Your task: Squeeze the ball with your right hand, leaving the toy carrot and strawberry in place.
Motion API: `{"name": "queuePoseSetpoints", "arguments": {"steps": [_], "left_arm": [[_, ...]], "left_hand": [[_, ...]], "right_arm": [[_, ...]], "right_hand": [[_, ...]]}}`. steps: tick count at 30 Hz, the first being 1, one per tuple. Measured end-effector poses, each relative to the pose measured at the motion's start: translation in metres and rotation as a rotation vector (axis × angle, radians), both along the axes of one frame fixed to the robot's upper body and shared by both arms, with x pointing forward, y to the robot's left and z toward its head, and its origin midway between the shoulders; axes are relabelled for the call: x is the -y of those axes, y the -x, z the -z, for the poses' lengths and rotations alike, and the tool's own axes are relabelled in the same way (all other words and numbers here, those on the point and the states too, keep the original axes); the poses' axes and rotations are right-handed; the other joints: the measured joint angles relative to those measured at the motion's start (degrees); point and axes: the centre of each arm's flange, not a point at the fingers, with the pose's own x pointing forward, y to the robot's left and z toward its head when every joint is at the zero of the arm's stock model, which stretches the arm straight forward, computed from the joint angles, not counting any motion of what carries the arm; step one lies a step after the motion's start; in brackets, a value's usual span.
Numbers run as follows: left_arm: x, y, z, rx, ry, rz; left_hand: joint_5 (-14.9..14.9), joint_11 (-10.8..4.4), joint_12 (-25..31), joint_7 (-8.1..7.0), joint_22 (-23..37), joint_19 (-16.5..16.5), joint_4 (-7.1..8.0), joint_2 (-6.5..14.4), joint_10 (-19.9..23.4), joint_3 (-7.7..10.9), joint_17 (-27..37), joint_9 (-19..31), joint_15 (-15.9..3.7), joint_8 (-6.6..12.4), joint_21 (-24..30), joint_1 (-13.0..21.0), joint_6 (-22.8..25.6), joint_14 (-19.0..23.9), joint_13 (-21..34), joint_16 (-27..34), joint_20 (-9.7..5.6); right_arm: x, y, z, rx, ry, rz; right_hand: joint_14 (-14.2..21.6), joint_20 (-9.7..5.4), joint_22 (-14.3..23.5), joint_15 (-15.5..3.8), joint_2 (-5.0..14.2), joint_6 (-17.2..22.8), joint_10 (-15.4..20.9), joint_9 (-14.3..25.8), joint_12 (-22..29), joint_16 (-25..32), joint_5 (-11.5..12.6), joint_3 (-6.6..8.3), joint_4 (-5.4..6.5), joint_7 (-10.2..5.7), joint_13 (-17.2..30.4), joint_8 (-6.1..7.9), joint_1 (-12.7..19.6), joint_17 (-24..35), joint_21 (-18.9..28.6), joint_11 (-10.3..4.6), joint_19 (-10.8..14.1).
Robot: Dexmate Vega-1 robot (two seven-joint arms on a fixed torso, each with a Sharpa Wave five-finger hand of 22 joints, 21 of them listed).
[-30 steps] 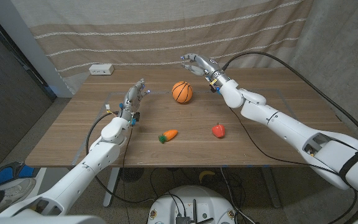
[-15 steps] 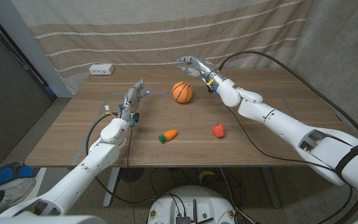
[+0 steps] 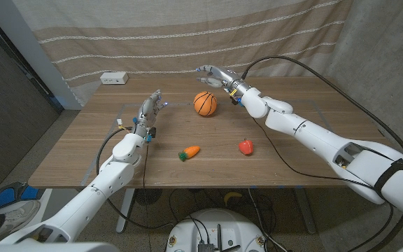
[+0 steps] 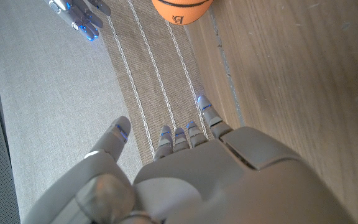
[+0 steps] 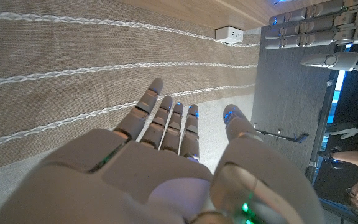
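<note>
As the right robot hand (image 3: 215, 74) has been carried leftward, fingers spread and empty, above and behind the ball (image 3: 204, 103) on the worktop (image 3: 285, 150), only lowering and closing are judged outstanding.

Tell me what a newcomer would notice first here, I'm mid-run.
The orange ball at the table's far middle, with the right hand spread open in the air just behind it, not touching. Nearer the robot lie the toy carrot and the strawberry, apart from each other. The left hand waits open on the left.
</note>
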Motion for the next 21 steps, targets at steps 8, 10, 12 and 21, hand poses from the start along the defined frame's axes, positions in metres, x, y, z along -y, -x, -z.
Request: {"name": "queuePoseSetpoints", "arguments": {"steps": [8, 10, 12, 21], "left_arm": [[0.000, 0.000, 0.000, 0.001, 0.002, 0.000], [0.000, 0.000, 0.000, 0.002, 0.002, 0.000], [-0.001, 0.001, 0.001, 0.001, 0.002, 0.000], [-0.001, 0.002, 0.002, 0.002, 0.003, -0.002]], "left_hand": [[0.00, 0.00, 0.00, 0.00, 0.00, 0.00, -0.25, 0.00, 0.00, -0.25, 0.00, 0.00, 0.00, 0.00, -0.43, 0.00, 0.00, 0.00, 0.00, 0.00, 0.00], [0.00, 0.00, 0.00, 0.00, 0.00, -0.01, -0.25, 0.00, 0.00, -0.25, 0.00, 0.00, 0.00, 0.00, -0.44, 0.00, 0.00, 0.00, 0.00, 0.00, 0.00], [0.00, 0.00, 0.00, 0.00, 0.00, -0.01, -0.25, 0.00, 0.00, -0.25, 0.00, 0.00, 0.00, 0.00, -0.43, 0.00, 0.00, 0.00, 0.00, 0.00, 0.00], [0.00, 0.00, 0.00, 0.00, 0.00, -0.01, -0.25, 0.01, 0.00, -0.25, 0.00, 0.00, 0.00, 0.00, -0.43, 0.01, 0.00, 0.00, 0.00, 0.00, 0.00]], "right_arm": [[-0.006, -0.001, 0.000, -0.016, 0.041, 0.020], [-0.007, -0.001, 0.000, -0.017, 0.048, 0.025], [-0.007, -0.003, 0.000, -0.027, 0.058, 0.039], [-0.012, -0.005, 0.001, -0.052, 0.097, 0.083]], "right_hand": [[-1.96, 1.47, -0.01, 0.93, -2.85, -3.29, -3.09, 0.00, 0.00, -1.22, -1.93, -2.79, 0.14, -0.23, 0.00, 0.00, -2.85, -0.87, -1.34, 0.83, -1.44], [-2.44, 2.01, -0.01, 1.41, -3.53, -3.88, -3.65, -0.04, 0.00, -1.67, -2.29, -3.03, 0.26, -0.48, -0.07, 0.00, -3.54, -1.08, -1.48, 0.72, -1.97], [-2.87, 3.19, -0.01, 1.84, -3.76, -4.80, -4.35, -0.14, 0.00, -1.86, -2.53, -3.69, 0.19, -0.58, -0.16, 0.00, -3.76, -1.29, -2.00, 1.07, -2.33], [-6.00, 8.06, 0.00, 3.54, -6.07, -9.51, -8.93, -0.15, -0.22, -3.23, -2.72, -4.88, -0.53, -1.76, -0.16, 0.00, -4.58, -2.42, -3.90, 0.53, -4.52]]}}
